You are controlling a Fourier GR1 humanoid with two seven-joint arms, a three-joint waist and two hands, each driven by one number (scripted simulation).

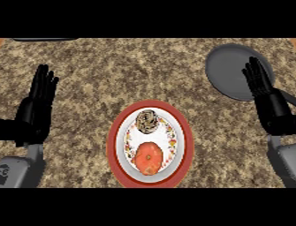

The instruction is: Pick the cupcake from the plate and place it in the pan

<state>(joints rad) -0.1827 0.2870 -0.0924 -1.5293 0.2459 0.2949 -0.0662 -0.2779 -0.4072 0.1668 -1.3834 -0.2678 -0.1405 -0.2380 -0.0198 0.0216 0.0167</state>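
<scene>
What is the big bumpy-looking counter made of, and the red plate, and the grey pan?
The counter looks like polished granite: brown, tan and black speckles all over. The plate seems glazed ceramic, with a smooth red rim and a white, flower-patterned middle. The pan looks like matte dark-grey metal, plain and even, though it could be coated; the look alone cannot settle that.

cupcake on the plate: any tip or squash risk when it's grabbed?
The cupcake looks small and rounded, so probably light, and it may tip if nudged from one side. Its swirled top suggests soft frosting that fingers could smear. It sits close to the orange food on the plate, so approach room seems tight.
</scene>
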